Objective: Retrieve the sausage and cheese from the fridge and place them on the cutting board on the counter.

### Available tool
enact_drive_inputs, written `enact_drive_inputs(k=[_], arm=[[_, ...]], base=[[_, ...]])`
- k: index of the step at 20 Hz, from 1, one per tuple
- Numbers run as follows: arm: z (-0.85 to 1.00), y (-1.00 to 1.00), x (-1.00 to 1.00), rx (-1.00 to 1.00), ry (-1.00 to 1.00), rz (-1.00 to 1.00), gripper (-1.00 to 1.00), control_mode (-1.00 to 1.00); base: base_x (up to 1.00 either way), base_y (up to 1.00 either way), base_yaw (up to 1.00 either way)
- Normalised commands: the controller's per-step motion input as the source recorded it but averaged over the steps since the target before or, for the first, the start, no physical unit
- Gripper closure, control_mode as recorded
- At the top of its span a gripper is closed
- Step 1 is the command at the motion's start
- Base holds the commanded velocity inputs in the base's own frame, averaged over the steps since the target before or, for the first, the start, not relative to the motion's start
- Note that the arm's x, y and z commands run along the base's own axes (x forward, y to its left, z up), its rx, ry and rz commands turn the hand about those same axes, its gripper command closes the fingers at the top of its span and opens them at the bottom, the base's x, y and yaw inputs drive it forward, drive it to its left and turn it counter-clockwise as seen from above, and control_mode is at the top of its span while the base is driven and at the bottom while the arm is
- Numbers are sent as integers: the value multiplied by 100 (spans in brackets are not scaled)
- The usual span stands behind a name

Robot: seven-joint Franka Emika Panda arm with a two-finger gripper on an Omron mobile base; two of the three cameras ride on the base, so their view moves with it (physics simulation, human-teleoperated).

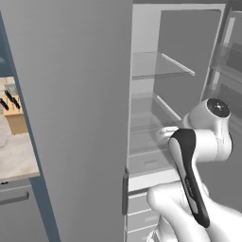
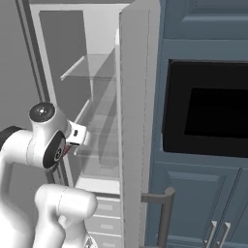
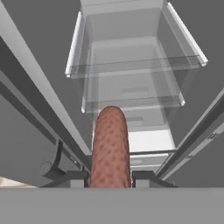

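The reddish-brown sausage (image 3: 110,148) stands between my gripper's (image 3: 110,178) two dark fingertips (image 3: 77,179), which are shut on it. Beyond it lies the open fridge (image 3: 131,87), pale inside, with clear glass shelves and a drawer low down. In the left base view my arm (image 1: 189,175) reaches toward the fridge's (image 1: 156,71) open compartment, past its grey door (image 1: 71,94). A strip of the beige counter (image 1: 16,158) shows at the far left. The cheese and the cutting board are out of view.
A tan knife block (image 1: 14,116) stands on the counter. The fridge's right door (image 2: 135,121) stands edge-on beside a black oven (image 2: 208,106) set in dark blue cabinets (image 2: 193,203) with bar handles. White drawers (image 1: 142,208) sit under the fridge compartment.
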Motion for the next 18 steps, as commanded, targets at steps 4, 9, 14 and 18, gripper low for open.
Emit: enact_drive_inputs(k=[4,9,14,18], arm=[[0,0,0,0,0,0,100,100],[0,0,0,0,0,0,100,100],[0,0,0,0,0,0,100,100],[0,0,0,0,0,0,100,100]], base=[[-86,3,11],[-48,14,70],[-17,10,100],[-15,9,100]])
